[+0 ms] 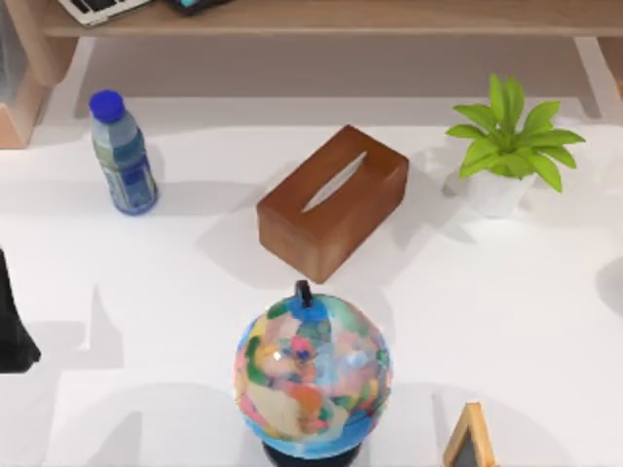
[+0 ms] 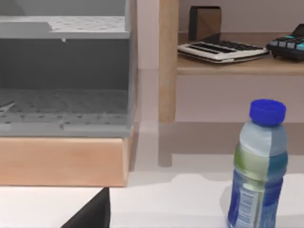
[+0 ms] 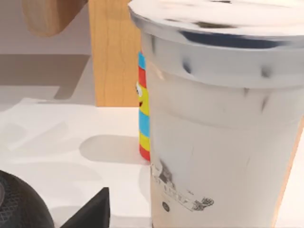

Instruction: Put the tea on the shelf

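Observation:
The tea [image 3: 223, 123] is a tall white lidded cup with dark specks, standing on the white table very close in front of my right wrist camera. A dark piece of my right gripper [image 3: 90, 213] juts in just beside the cup's base. The shelf [image 1: 341, 17] is a light-brown wooden board along the far edge of the table; its board [image 2: 237, 66] and a thick upright [image 2: 168, 61] appear in the left wrist view, and another upright [image 3: 114, 57] stands behind the tea. My left arm [image 1: 12, 321] is parked at the table's left edge, and a dark piece of its gripper [image 2: 91, 213] shows.
A blue-capped bottle [image 1: 123, 154] stands back left, a brown tissue box [image 1: 333, 199] mid-table, a potted plant [image 1: 508, 146] back right, a globe [image 1: 311, 375] in front, a small wooden frame [image 1: 469, 440] beside it. A keyboard [image 2: 221, 50] lies on the shelf. A striped toy [image 3: 143, 109] stands behind the tea.

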